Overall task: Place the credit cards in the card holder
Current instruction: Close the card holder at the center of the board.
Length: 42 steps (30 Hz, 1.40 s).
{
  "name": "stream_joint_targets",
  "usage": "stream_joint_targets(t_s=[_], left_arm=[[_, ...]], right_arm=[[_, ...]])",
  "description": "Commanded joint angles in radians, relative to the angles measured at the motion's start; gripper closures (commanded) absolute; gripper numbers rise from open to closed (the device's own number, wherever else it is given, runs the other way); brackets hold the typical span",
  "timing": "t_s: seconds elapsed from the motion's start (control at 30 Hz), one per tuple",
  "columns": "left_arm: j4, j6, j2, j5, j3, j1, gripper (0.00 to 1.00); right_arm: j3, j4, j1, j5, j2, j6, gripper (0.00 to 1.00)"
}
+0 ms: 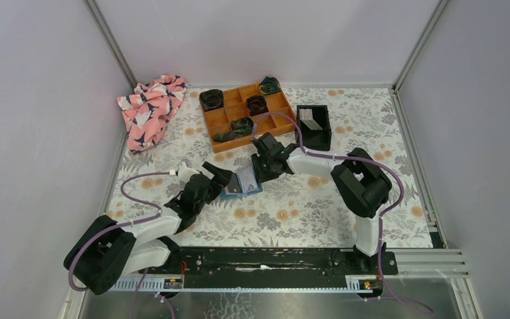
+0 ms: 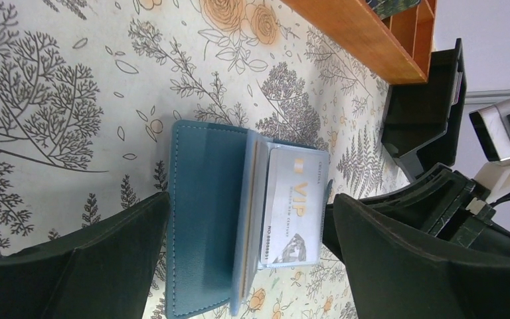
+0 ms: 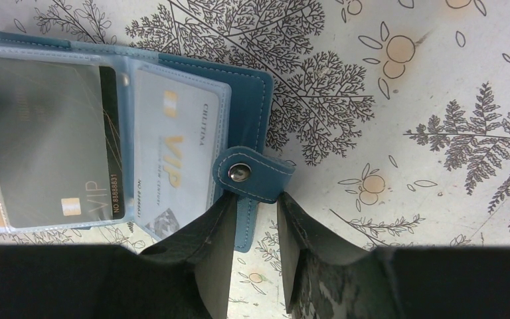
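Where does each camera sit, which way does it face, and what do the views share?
Top external: above and behind the arms, looking down on the table; both arms show whole, bases at the bottom.
Left wrist: on the left arm, looking along the left gripper, jaws wide, at the card holder; both its fingers show.
Right wrist: on the right arm, looking down past the right gripper at the holder's snap tab.
Shared: all three see the open card holder.

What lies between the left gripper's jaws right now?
The card holder, lying open with a VIP card in its sleeve; the left wrist view shows it.
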<state>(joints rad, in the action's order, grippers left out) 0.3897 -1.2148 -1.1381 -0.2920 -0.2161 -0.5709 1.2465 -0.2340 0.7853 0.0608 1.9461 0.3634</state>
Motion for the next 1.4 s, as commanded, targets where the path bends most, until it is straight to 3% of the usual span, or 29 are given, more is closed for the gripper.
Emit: stream_joint_targets(t_s=[0.0,0.5,1.37], left_arm=[[0.125,-0.043,-0.023,0.027,-0.021,-0.027,0.0],[0.088,-0.038,-0.02,-0.053,-0.106,-0.112,0.0],[0.185,-0.088,-0.188,-0.144,-0.195,-0.221,0.0]], right_arm=[[-0.013,0.019,0.007,-0.005,0.031,0.001,0.64],[-0.024,0.027,0.008,-0.003,0.027,0.005,0.63],[-0.07,0.036,0.008,-0.041,-0.031,0.013,0.63]])
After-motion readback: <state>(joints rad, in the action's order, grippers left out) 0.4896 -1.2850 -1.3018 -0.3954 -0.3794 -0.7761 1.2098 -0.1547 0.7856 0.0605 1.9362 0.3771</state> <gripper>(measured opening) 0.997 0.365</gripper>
